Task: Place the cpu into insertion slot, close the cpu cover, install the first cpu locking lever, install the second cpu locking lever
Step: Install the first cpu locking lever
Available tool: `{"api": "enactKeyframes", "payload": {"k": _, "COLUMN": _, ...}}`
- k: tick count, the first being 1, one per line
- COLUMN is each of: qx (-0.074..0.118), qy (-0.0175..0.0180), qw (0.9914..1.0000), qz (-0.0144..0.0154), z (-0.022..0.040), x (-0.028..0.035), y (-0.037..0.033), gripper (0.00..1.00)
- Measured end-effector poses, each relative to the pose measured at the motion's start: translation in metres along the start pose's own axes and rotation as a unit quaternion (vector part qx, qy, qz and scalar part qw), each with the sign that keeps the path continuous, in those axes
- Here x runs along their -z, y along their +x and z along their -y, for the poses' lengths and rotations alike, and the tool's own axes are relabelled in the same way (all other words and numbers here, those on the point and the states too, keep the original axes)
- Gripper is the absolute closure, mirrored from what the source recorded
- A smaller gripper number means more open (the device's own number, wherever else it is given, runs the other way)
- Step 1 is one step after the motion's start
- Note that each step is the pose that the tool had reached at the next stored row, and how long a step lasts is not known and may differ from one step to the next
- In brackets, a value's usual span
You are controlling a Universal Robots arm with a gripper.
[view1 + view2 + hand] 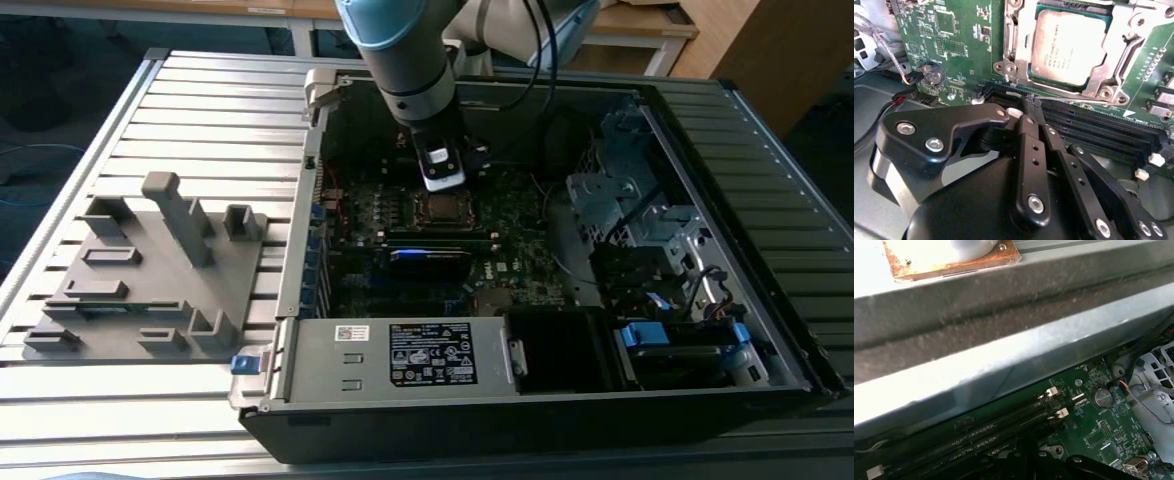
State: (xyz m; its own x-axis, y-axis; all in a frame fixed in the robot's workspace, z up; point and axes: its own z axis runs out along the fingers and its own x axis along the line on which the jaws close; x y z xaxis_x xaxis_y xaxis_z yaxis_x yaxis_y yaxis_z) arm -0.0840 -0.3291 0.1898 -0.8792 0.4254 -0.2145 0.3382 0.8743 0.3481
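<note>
Arm: the robot arm (400, 60) reaches down into the open computer case (747, 230), its wrist hanging just above the socket area of the motherboard (954, 40).

Gripper: in the second wrist view the gripper (1033, 106) has its two black fingers pressed together with nothing between them, tips low beside the socket edge, near a thin wire lever (1069, 98) that runs along that edge (I'd guess closed tips suit pushing on a lever better than open ones would).

Cpu: the cpu (1070, 46) lies flat in its slot, silver top facing up.

Cpu cover: the cpu cover (1114, 52) lies down around the chip, its window framing the metal top, so seating and closing look done.

Levers: whether either one is hooked I can't tell from here.

Memory slots: the long black memory slots (1094, 125) run just beside the socket, right under the fingertips.

Outside the case: a grey fixture tray (147, 270) sits on the slatted table (214, 110) at the exterior view's left, well apart from the work.
</note>
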Motion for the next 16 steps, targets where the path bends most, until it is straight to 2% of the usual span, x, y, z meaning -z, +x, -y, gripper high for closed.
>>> {"api": "enactKeyframes", "payload": {"k": 3, "qx": 0.0, "qy": 0.0006, "qw": 1.0, "qz": 0.0019, "z": 0.0005, "x": -0.0016, "y": 0.0005, "gripper": 0.89}}
{"api": "enactKeyframes", "payload": {"k": 9, "qx": 0.001, "qy": 0.0011, "qw": 1.0, "qz": 0.0027, "z": -0.0018, "x": -0.0021, "y": 0.0027, "gripper": 0.89}}
{"api": "enactKeyframes", "payload": {"k": 16, "qx": 0.003, "qy": 0.0036, "qw": 0.99997, "qz": 0.0067, "z": -0.0016, "x": -0.0026, "y": 0.0029, "gripper": 0.89}}
